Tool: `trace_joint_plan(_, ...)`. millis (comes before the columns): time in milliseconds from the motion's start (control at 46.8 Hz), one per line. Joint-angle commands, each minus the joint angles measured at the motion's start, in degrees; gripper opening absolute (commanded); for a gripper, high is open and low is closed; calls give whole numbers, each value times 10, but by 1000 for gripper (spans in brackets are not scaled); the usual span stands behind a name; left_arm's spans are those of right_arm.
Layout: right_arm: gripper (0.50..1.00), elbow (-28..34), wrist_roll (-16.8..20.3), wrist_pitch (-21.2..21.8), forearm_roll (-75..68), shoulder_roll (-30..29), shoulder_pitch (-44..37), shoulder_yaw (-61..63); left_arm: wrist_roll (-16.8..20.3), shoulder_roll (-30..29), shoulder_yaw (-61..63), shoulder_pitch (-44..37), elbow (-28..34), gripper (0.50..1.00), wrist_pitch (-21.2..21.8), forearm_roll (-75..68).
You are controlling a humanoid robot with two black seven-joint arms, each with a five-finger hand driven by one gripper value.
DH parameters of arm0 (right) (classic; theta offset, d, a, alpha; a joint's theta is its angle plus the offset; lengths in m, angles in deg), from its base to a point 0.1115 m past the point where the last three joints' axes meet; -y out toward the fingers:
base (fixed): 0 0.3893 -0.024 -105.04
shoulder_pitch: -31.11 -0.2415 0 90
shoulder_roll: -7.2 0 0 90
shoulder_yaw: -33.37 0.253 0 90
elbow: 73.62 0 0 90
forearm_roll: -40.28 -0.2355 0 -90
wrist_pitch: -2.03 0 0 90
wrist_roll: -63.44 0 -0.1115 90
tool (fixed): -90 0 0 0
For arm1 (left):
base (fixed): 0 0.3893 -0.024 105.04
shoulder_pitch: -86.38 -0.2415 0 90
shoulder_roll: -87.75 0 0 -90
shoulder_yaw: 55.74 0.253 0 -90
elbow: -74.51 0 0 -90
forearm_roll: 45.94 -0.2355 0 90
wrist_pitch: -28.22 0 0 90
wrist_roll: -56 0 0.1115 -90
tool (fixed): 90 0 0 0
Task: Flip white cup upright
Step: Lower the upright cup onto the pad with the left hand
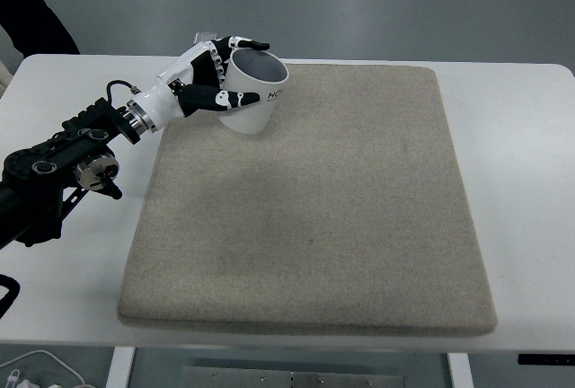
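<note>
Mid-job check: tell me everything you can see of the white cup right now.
The white cup is plain, smooth and glossy-looking, with dark lettering on its side too small to read. Its mouth faces up toward the camera, showing a grey shaded interior that looks empty. It is held about upright over the far left corner of the beige mat, base several cm above it. The left hand wraps it: fingers over the far rim, thumb across the near side. No handle shows.
</note>
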Motion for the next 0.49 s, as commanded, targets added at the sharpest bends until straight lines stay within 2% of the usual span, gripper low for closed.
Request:
trace_joint_plan(0, 930, 0, 0, 0, 0, 0, 0, 0, 0, 0, -1, -6, 0, 500, 1, -19)
trace_joint_plan(470, 930, 0, 1, 0, 0, 0, 0, 0, 0, 12, -4, -11, 39, 500, 10, -29)
